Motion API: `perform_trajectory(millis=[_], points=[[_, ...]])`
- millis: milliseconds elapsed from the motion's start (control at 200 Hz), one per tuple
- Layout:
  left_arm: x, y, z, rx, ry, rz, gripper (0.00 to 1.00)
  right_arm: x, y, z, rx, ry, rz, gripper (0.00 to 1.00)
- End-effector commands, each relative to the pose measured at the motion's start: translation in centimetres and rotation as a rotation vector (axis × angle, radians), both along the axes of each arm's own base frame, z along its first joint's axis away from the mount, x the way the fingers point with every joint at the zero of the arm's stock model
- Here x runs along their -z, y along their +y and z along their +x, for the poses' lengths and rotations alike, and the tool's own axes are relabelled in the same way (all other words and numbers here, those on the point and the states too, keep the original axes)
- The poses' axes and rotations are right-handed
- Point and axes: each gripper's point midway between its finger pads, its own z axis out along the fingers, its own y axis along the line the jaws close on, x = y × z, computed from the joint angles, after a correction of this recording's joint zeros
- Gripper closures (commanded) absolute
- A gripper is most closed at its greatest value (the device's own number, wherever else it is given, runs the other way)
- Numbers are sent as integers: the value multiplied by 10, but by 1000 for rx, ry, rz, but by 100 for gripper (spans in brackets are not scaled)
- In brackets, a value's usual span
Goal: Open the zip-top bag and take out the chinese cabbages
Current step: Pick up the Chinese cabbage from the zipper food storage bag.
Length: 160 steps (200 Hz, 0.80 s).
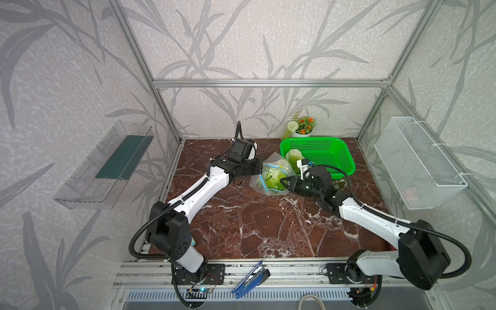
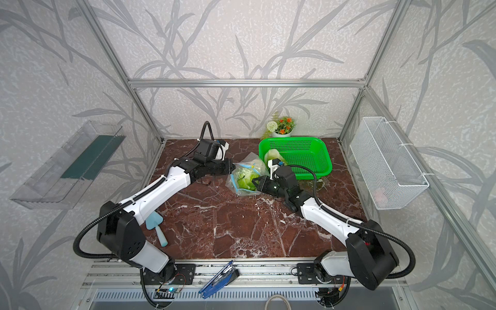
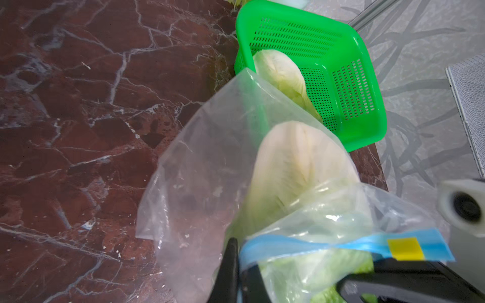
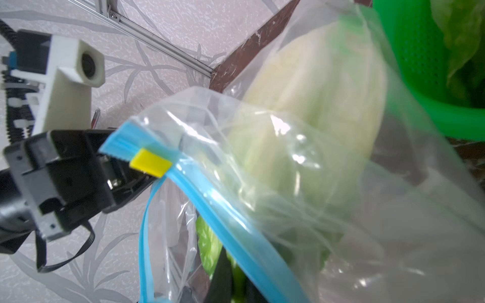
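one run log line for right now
left hand shut on zip-top bag | right hand shut on bagged cabbage | other cabbage in green basket

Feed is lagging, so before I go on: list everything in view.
zip-top bag: one, clear with blue strip, yellow slider, table middle
chinese cabbages: two, pale green, one in the bag, one in the basket
plastic basket: one, green, back right
potted plant: one, orange flowers, behind basket
wire basket: one, white, right wall
bin: one, clear, left wall
trowel: one, light blue, front left
clip: one, blue-black, front rail
table: one, red-brown marble
left gripper: black, shut on the bag's zip strip
right gripper: black, shut in the bag's mouth, seemingly on a leaf
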Motion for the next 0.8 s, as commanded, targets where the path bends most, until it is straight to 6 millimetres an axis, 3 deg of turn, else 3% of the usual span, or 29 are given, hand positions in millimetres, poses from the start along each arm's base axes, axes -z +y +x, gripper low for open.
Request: perform_trajectory(millis=[0,160,275,385,585,795], points=[[-4,5,5,-11,-15,19,100,-13,-19,-3,63,-53,-19,100],[-13,-26,-33,111,-61,-1,100,-24,-46,14,225,-93,46,100],[-13,-50,-64,196,-74,-7,100,-31,-50,28,288,-106,103,100],[-9,-63,-79,230,-71,-17,100,-35,-53,42,338,-106,164,100],[24,-46,-75,160,-35,104,100,-48,-60,59,361,-84,322,100],[34,-5,-51,-40,-90,267,100,-48,-59,46,306,-40,346,100]])
